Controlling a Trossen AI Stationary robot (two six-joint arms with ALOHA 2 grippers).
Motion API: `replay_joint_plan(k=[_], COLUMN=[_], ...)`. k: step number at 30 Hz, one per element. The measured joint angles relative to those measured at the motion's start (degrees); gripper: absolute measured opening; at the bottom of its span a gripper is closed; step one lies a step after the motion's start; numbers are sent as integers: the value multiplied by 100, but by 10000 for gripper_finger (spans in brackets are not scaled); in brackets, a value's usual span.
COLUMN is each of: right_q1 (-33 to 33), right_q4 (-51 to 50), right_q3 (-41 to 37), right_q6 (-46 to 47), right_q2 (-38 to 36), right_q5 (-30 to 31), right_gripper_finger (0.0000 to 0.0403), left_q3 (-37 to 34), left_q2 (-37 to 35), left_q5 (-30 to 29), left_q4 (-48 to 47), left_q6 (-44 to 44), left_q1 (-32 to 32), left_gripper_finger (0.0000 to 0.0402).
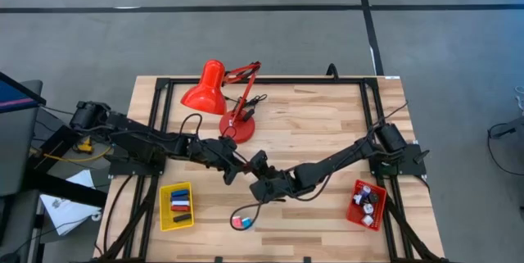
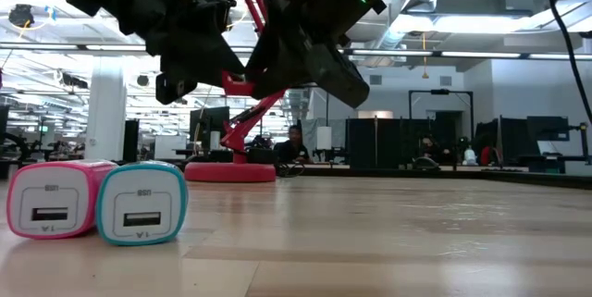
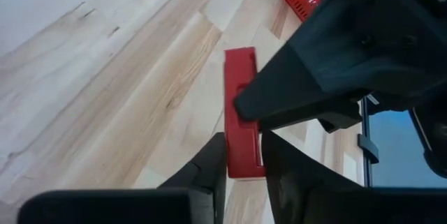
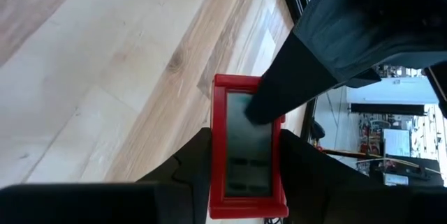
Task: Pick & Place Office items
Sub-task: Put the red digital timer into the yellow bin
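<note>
Out in the middle of the worktop, the two arms met so tightly that from above the red gadget was basically hidden under them. The wrist cams helped. The left tool was clamped narrow on its thin edge, and the right tool pinched its sides. It was held up off the wood. It looked like a flat slab with a red frame around a grey panel, and I couldn't read what was on the panel.

Counting the rest: two little USB charger cubes sat touching each other near the front edge, one pink and one teal. There was one yellow tray, one red tray and one red lamp. The bits in the trays were too small to count, just blue, white, red and black blobs
</note>
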Motion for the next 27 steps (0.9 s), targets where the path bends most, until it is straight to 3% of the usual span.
replay_joint_plan(k=[8, 14, 16, 20, 24, 27], right_q1=[116, 160, 156, -1, -119, -212], right_q4=[-35, -490, -1019, -1568, -1288, -947], right_q3=[2, 2, 0, -325, -1054, -1575], right_q6=[66, 1141, 1721, 2731, 3647, 4224], right_q2=[0, -174, -403, -1061, -1712, -2072], right_q5=[-62, -32, -403, -1814, -1653, -1308], right_gripper_finger=[235, 292, 302, 311, 312, 312], left_q3=[-4, -4, -7, -5, 0, -4], left_q2=[4, -18, -117, -498, -1143, -1665], left_q5=[-4, 177, 345, 584, 594, 455], left_q4=[-9, -15, -80, -395, -1298, -2206], left_q6=[203, 527, 780, 1343, 1811, 1282], left_q1=[0, 4, -4, -196, -821, -1383], left_gripper_finger=[60, 58, 58, 58, 58, 57])
